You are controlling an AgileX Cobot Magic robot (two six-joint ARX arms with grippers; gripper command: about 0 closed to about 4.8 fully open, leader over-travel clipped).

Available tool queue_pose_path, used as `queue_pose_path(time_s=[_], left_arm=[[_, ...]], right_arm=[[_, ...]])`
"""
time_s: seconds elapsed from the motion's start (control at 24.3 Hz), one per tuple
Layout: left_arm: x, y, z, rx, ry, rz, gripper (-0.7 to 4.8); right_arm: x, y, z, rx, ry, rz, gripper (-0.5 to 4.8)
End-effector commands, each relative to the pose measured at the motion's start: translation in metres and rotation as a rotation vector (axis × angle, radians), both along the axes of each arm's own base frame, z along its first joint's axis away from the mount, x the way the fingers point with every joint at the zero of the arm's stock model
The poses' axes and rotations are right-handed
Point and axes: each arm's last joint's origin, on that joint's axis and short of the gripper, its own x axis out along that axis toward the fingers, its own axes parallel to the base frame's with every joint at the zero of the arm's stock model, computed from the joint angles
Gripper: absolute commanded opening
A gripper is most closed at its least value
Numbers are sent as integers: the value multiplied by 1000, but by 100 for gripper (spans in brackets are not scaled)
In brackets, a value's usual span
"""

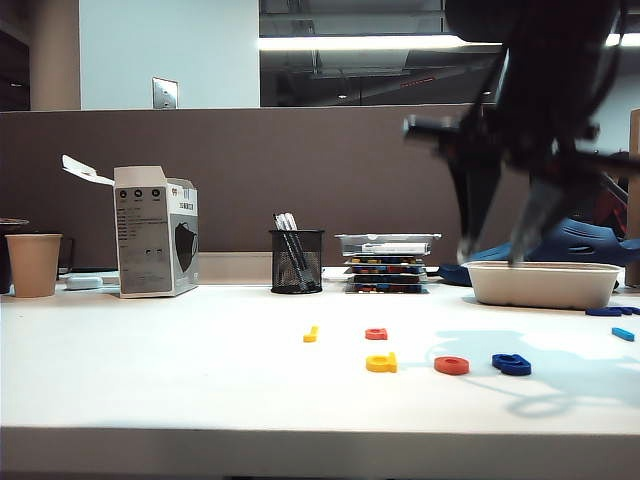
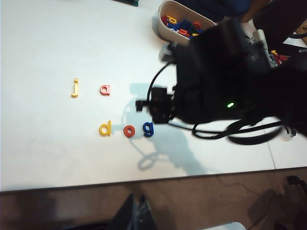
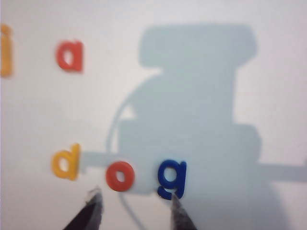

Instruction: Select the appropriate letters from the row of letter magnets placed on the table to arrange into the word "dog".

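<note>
Above the table [image 1: 150, 380], right gripper [image 3: 132, 206] open over "o" [image 3: 119, 176], "g" [image 3: 171, 178].

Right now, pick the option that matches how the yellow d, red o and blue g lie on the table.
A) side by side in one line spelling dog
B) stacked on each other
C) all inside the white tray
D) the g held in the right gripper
A: the yellow d, red o and blue g lie side by side on the table, and the right gripper is open above them, holding nothing.
</note>
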Motion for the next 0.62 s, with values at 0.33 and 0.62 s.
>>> queue_pose_path(time_s=[0.33,0.62], left_arm=[[0,1,1,1,-5,-2,-5],[0,0,1,-6,-5,-1,-6]], right_arm=[[-33,-29,112,-9,-390,59,89],[-95,-70,167,-103,-695,1,-7]])
